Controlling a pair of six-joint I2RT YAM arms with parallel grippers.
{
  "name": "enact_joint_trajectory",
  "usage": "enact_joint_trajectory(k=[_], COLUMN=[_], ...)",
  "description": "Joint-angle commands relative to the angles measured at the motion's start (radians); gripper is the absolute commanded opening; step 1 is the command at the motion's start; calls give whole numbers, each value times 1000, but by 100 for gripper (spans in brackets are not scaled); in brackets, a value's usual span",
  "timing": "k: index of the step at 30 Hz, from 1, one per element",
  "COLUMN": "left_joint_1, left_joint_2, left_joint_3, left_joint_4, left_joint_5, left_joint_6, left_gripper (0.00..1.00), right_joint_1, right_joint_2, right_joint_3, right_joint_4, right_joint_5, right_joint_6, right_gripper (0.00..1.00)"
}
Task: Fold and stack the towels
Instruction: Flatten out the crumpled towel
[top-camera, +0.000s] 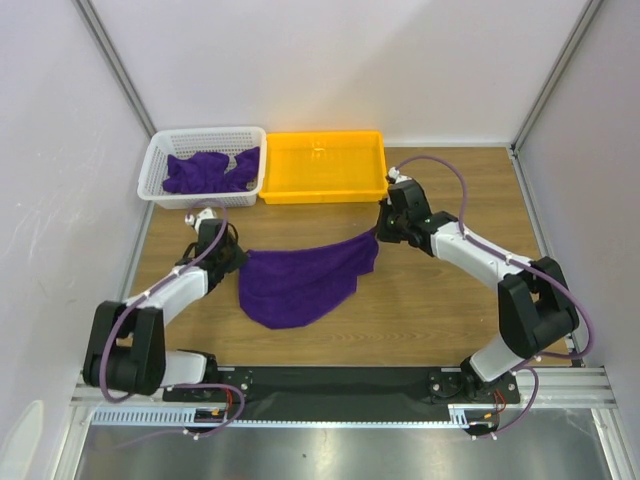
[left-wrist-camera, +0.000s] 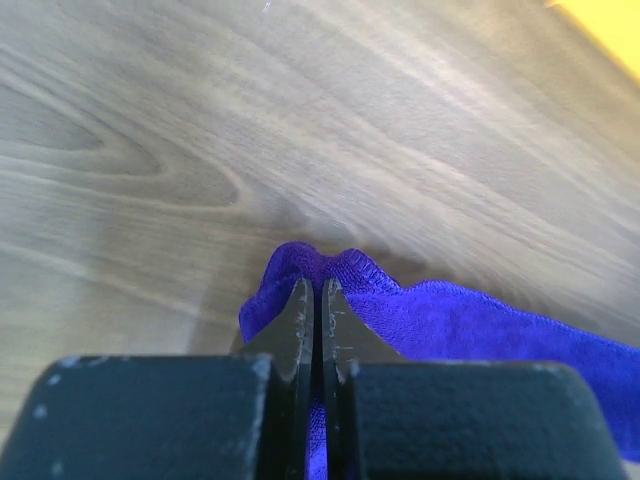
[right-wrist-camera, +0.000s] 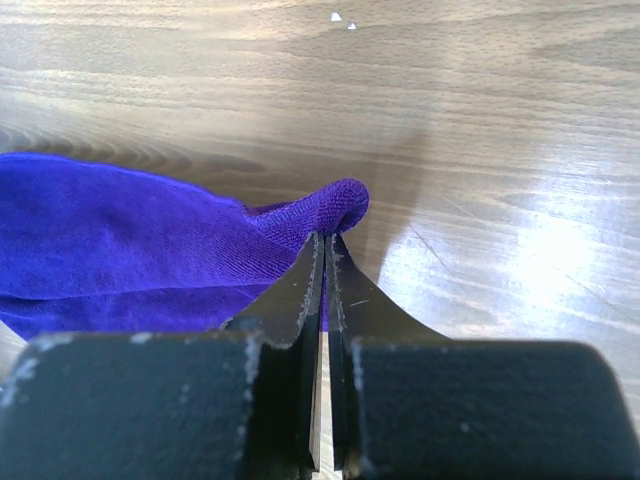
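At 10 o'clock a basket (top-camera: 200, 199) holds crumpled towels (top-camera: 205, 170). The left pincer (left-wrist-camera: 318, 290) is closed, pinching the 9 o'clock corner of a towel (top-camera: 300, 285) lying mid-tabletop (top-camera: 450, 320). A tray (top-camera: 322, 190) sits at 12 o'clock. The right pincer (right-wrist-camera: 326, 240) is closed, pinching the towel's 2 o'clock corner.

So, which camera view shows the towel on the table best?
The top external view: it alone shows the whole towel and its outline. Each wrist view shows only one pinched corner and some cloth beside it.
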Motion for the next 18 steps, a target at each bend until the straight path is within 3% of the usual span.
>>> enact_joint_trajectory(k=[1, 10, 18], left_joint_1=[6, -10, -16], left_joint_2=[-156, -541, -642], left_joint_3=[61, 213, 487], left_joint_4=[-48, -244, -502], left_joint_5=[-22, -2, -80], left_joint_6=[56, 165, 186], left_gripper=[0, 0, 0], right_joint_1=[-17, -46, -43], right_joint_2=[-52, -188, -412], right_joint_3=[69, 253, 347], right_joint_4=[-34, -127, -210], right_joint_5=[17, 33, 134], right_joint_6=[-25, -99, -146], right_gripper=[0, 0, 0])
